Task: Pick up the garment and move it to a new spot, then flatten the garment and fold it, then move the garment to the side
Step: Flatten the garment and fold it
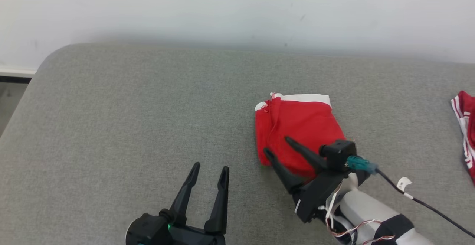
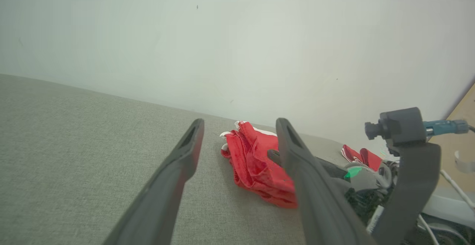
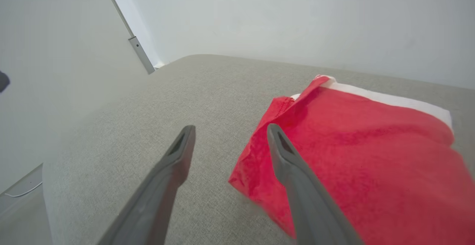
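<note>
Where the folded red garment [image 1: 298, 124] lies on grey cushion [image 1: 130, 107], right gripper [image 1: 277, 144] spread over its left edge, empty; left gripper [image 1: 210, 166] spread, farther left.

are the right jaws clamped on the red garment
No, the right jaws stand open over the edge of the red garment, pinching nothing.

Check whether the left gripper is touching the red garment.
Apart. The head view shows grey cushion between the left gripper and the red garment.
</note>
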### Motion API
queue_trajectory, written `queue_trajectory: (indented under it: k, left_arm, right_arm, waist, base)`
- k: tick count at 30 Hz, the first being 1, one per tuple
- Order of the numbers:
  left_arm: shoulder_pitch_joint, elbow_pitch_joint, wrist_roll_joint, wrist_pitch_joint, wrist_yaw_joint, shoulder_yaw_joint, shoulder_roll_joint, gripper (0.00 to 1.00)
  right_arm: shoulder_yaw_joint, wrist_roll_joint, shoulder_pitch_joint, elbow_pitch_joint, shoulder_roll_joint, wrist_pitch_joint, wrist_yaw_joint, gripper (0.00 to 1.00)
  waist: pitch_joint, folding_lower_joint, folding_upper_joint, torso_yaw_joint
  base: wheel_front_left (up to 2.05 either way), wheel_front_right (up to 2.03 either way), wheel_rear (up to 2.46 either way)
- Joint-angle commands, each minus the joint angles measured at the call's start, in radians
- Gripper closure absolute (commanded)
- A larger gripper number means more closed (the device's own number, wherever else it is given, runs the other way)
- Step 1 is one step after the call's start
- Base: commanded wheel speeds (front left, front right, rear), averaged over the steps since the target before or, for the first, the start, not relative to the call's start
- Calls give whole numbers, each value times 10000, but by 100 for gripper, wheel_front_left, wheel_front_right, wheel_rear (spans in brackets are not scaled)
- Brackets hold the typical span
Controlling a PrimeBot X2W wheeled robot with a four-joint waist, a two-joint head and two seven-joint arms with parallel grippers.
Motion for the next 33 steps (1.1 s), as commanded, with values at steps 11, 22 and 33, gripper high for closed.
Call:
queue_trajectory:
  k: [11, 22, 33]
  left_arm:
    - [383, -34, 264, -22, 253, 783, -6, 0]
    - [956, -236, 487, -22, 311, 1965, -9, 0]
    - [1837, -118, 689, -22, -279, 2556, -4, 0]
  right_arm:
    - [-3630, -2236, 1380, -1115, 362, -214, -28, 0]
    - [-6961, -4930, 4220, -2990, 1397, -213, -28, 0]
    - [-7885, -5527, 6450, -4606, 1799, -214, -28, 0]
  waist:
    - [-512, 0, 0, -733]
    - [-956, 0, 0, -1255]
    - [-1589, 0, 0, -1186]
  base:
    - [0, 0, 0]
    - [0, 0, 0]
    - [0, 0, 0]
